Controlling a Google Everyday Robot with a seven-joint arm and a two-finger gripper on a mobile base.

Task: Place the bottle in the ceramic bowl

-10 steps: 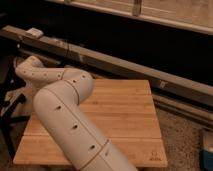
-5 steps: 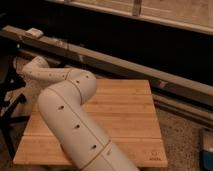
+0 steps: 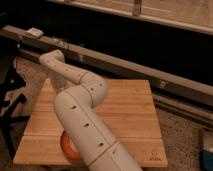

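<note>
Camera view: a small stamp (image 3: 156,159) on the near right corner of the wooden table (image 3: 130,112) is the only writing, and we cannot read it. We see the bowl (image 3: 68,146) as an orange-red glazed crescent at the table's near left edge, mostly covered by the white arm (image 3: 82,120). The bottle is hidden from us, so we cannot tell where it lies or which way it points. The gripper is hidden behind the arm's bend, over the table's far left; we cannot tell whether it grasps anything.
</note>
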